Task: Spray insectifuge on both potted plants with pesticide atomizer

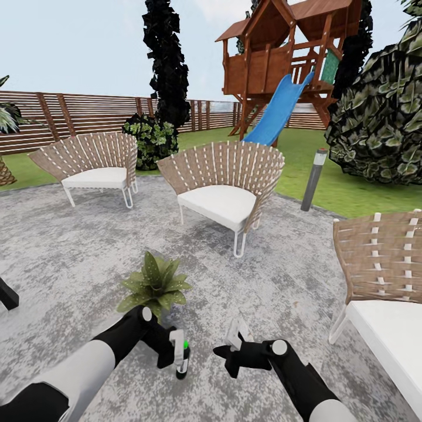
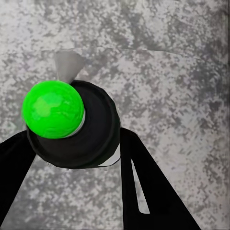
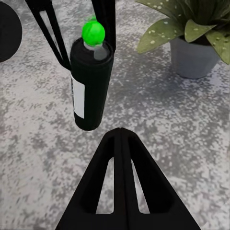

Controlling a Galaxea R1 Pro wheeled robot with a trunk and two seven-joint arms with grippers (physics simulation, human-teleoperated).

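The left gripper [image 1: 176,350] clamps the pesticide atomizer [image 1: 183,358] upright; the potted plant [image 1: 155,284] sits just beyond it (right gripper [image 1: 234,346] closed, empty). Aim the nozzle leafward first.

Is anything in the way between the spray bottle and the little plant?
Nothing visible. The left gripper holds the spray bottle just off the patio, and only bare grey stone lies between it and the potted plant right behind.

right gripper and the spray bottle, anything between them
Nothing. In the right wrist view only bare stone patio separates the shut right gripper from the spray bottle, which the left gripper holds.
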